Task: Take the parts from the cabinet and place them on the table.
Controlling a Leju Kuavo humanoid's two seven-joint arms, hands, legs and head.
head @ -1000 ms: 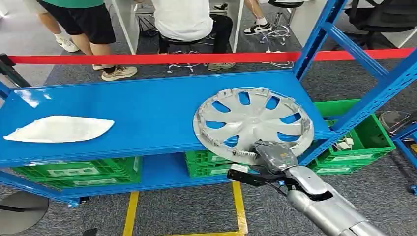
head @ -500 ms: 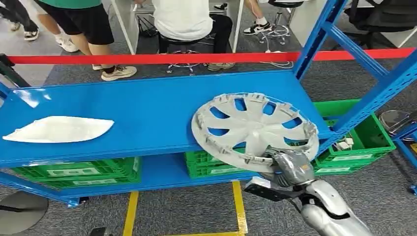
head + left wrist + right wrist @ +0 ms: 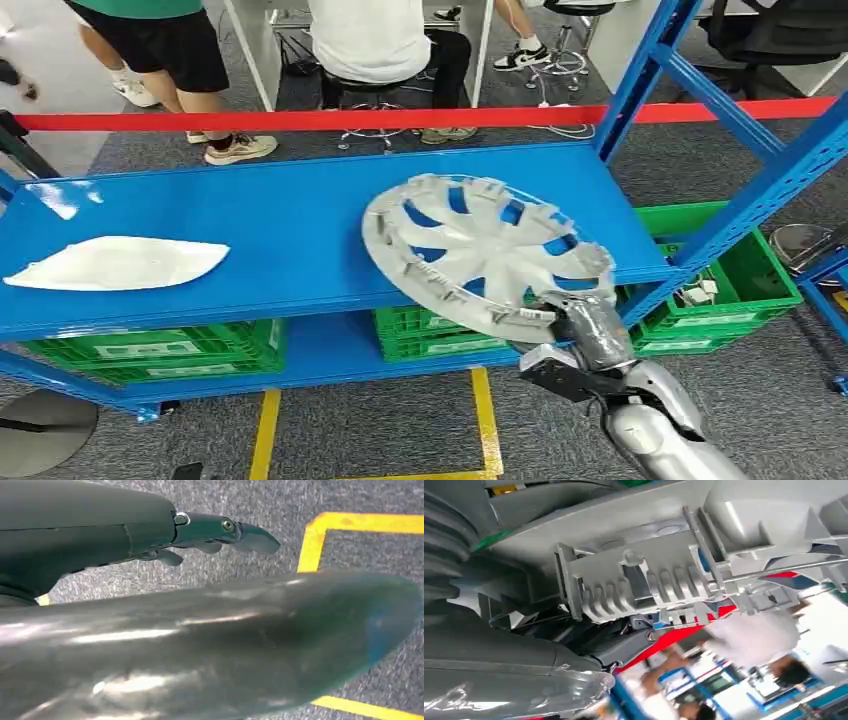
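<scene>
Right hand (image 3: 585, 330) grips the silver wheel cover (image 3: 480, 255) by its near rim, holding it tilted with its far edge low over the back part of the blue shelf (image 3: 250, 215); in the right wrist view the ribbed clips on the cover's rim (image 3: 644, 585) sit pressed against the hand. By that reading the first part is gripped and partly off the cabinet but not yet carried clear, and the white curved part (image 3: 115, 262) lies untouched at the shelf's other end, so most of the task remains. White desks are visible beyond the red barrier. Whether the cover's lower edge touches the shelf cannot be told. Left hand (image 3: 220, 532) hangs over grey carpet with nothing in its partly visible fingers; how far they are spread is unclear.
</scene>
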